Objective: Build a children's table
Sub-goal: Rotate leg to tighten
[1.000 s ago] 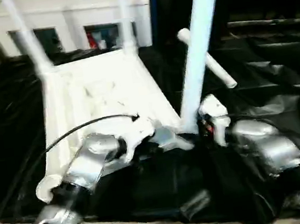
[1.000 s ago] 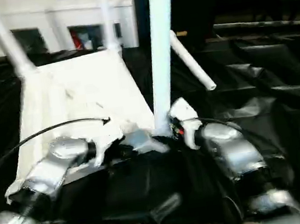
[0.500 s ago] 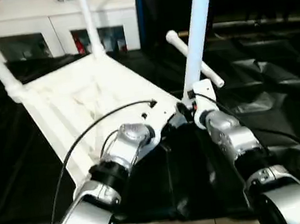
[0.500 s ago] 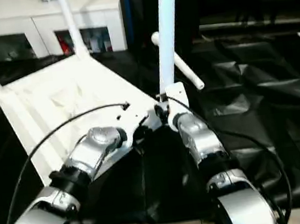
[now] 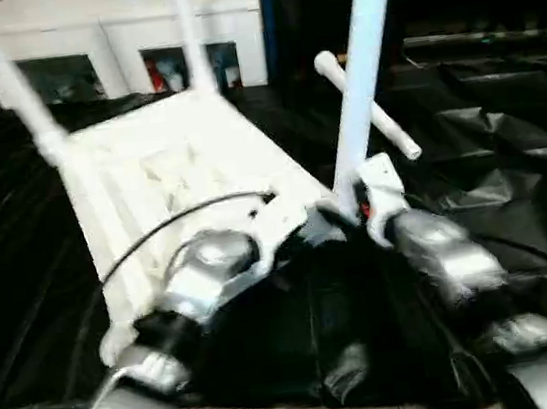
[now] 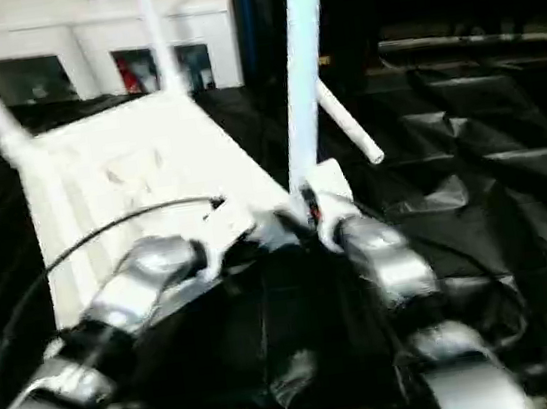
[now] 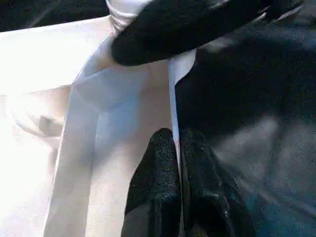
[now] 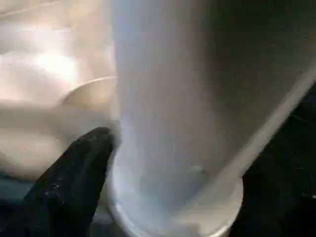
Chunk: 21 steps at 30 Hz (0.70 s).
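Since earlier frame: camera view shifted; right hand (image 8: 163, 187) fingers stood wider around near leg (image 5: 362, 72), both arms had also moved.

Tabletop (image 5: 178, 167) lay upside down on black-covered worktop (image 5: 514, 193). Two legs upright at far corners, third at near corner, fourth leg (image 5: 370, 108) loose on sheet behind.

Left hand (image 7: 178, 148) pressed together, pinching tabletop edge wall. Right hand spread, finger (image 8: 69, 182) beside leg base.

Risk, judged: leg seating unconfirmed; with grip slackened, leg could tilt or lift from socket. Tabletop could slide on slick sheet if pinch slipped.
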Tool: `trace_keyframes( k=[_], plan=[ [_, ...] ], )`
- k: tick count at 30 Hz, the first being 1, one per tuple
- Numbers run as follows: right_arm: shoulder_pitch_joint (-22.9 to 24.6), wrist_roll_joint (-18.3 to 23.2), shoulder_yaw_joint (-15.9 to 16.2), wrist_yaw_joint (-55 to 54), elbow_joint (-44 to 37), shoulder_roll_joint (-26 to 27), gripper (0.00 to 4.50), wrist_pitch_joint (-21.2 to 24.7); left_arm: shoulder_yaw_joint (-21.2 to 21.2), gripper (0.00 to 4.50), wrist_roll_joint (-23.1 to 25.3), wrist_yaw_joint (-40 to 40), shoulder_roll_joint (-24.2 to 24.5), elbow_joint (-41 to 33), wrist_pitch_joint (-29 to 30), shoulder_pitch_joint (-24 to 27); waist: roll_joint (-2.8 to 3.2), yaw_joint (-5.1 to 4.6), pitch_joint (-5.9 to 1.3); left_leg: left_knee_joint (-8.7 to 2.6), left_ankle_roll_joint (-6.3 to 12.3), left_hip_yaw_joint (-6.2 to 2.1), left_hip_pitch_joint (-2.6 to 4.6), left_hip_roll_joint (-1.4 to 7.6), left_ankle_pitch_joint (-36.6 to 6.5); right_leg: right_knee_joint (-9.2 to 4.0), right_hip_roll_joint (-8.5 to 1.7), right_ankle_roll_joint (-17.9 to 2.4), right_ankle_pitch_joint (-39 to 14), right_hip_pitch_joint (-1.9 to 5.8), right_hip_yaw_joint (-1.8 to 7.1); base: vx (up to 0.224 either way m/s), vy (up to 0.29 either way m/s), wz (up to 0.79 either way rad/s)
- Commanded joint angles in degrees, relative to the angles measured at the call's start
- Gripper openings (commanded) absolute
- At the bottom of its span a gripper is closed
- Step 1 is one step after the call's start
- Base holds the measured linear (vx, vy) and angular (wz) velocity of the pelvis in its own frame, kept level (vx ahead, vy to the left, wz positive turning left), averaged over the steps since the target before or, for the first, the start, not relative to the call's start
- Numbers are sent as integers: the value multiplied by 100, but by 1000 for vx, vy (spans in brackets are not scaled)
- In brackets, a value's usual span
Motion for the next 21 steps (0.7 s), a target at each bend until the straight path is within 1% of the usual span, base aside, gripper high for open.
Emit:
trace_keyframes(
  k=[1,2,3,4,5,6,7,9,10,12,13,15,17,18,19,21],
  plan=[
    [349,265,254,1010,-890,-406,405,129,-181,0,-51,-454,276,-269,-263,236,-116,58,-357,-367,535,-153,-14,404,-749,-483,-663,78,-1877,356,540,0,0,0],
    [354,268,256,1019,-899,-411,405,132,-181,0,-51,-458,279,-272,-262,238,-116,67,-350,-373,545,-155,-13,405,-750,-487,-656,108,-1907,359,537,0,0,0],
    [441,324,288,1205,-1070,-503,405,190,-192,0,-66,-531,329,-347,-229,276,-110,77,-355,-371,543,-152,-4,402,-735,-488,-652,108,-1929,344,534,0,0,0],
    [534,366,330,1390,-1242,-624,405,236,-208,0,-111,-665,395,-463,-243,328,-116,76,-342,-368,515,-142,0,384,-761,-524,-635,128,-2076,329,514,0,0,0],
    [713,433,402,1735,-1565,-864,405,312,-241,0,-237,-1017,545,-768,-201,447,-107,86,-336,-370,502,-146,9,385,-778,-534,-647,135,-2139,333,512,0,0,0],
    [756,447,413,1816,-1637,-922,405,331,-259,0,-270,-1131,594,-863,-190,482,-102,112,-353,-373,511,-154,2,407,-734,-504,-651,140,-2046,341,537,0,0,0],
    [829,477,444,1979,-1765,-1031,405,377,-302,0,-316,-1339,693,-1032,-163,542,-101,114,-351,-381,519,-165,0,432,-736,-489,-652,118,-1996,334,539,0,0,0],
    [861,463,471,2082,-1831,-1103,405,398,-350,0,-311,-1497,789,-1141,-114,575,-90,128,-356,-378,530,-156,6,420,-718,-491,-636,41,-1910,321,537,0,0,0],
    [864,448,482,2125,-1841,-1126,405,396,-370,0,-297,-1553,832,-1168,-112,584,-80,128,-355,-379,514,-161,12,418,-693,-480,-628,-31,-1828,313,531,0,0,0],
    [867,400,504,2191,-1869,-1174,405,398,-363,0,-297,-1597,869,-1185,-113,594,-81,151,-361,-372,498,-146,36,417,-681,-481,-634,-95,-1788,302,544,0,0,0],
    [862,396,510,2217,-1877,-1186,405,411,-351,0,-290,-1581,882,-1167,-141,591,-81,157,-361,-373,491,-148,31,425,-661,-468,-632,-140,-1736,305,548,0,0,0],
    [856,401,510,2248,-1889,-1204,405,431,-341,0,-280,-1559,893,-1149,-155,583,-100,163,-364,-373,496,-153,14,426,-636,-456,-635,-143,-1695,323,547,0,0,0],
    [873,418,516,2278,-1942,-1224,405,469,-339,0,-289,-1579,909,-1184,-133,597,-102,165,-363,-375,492,-162,1,424,-611,-449,-639,-117,-1696,334,544,0,0,0],
    [896,443,517,2321,-2001,-1244,389,519,-332,0,-304,-1600,923,-1244,-87,619,-106,165,-364,-369,494,-154,-8,407,-602,-454,-640,-94,-1705,343,545,0,0,0],
    [915,459,516,2357,-2034,-1255,379,548,-330,0,-311,-1621,936,-1284,-58,637,-115,165,-366,-371,495,-158,-11,412,-583,-444,-640,-74,-1702,350,544,0,0,0],
    [932,459,521,2385,-2025,-1262,371,551,-329,0,-310,-1627,943,-1305,-45,651,-116,166,-365,-369,506,-159,-10,411,-572,-445,-640,-58,-1702,346,545,0,0,0]
  ],
)
